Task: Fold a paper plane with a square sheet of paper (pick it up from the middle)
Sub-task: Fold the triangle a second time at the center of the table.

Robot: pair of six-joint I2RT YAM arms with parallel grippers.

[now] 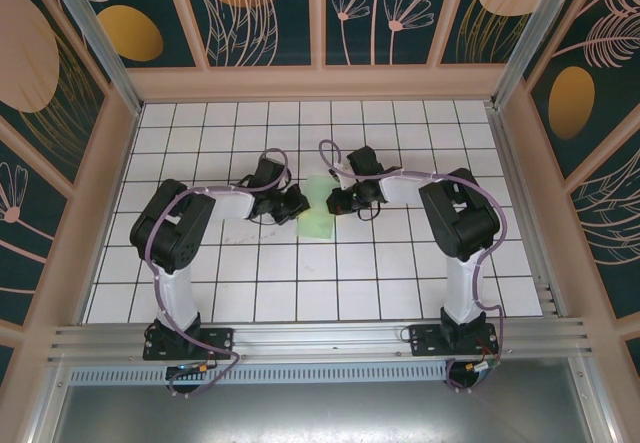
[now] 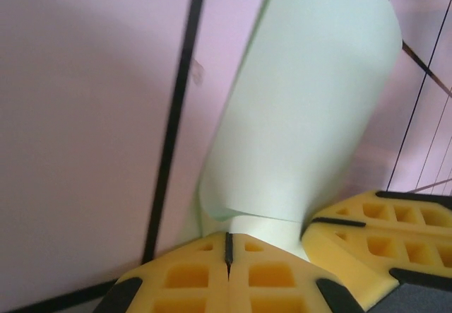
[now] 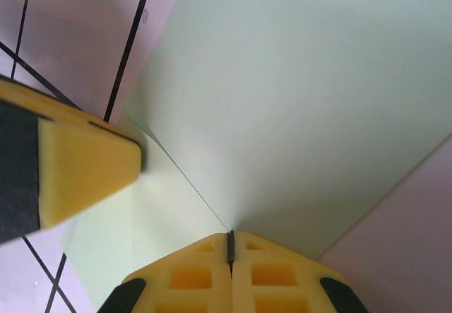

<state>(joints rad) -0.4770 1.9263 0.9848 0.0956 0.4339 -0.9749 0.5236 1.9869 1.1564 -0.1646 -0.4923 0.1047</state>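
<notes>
The sheet (image 1: 318, 215) lies mid-worktop (image 1: 300, 288), between the two end effectors. The left end effector (image 1: 295, 203) pinches the sheet's left edge; in its wrist view the sheet (image 2: 311, 115) curls upward from between the yellow fingers (image 2: 226, 278). The right end effector (image 1: 338, 201) is closed on the sheet (image 3: 304, 101), which shows a diagonal crease.

We are looking down from high behind the near edge across the whole bench (image 1: 300, 293); both wrist cameras are hovering close above it, sharing the square sheet of paper (image 1: 318, 218) at its middle.
</notes>
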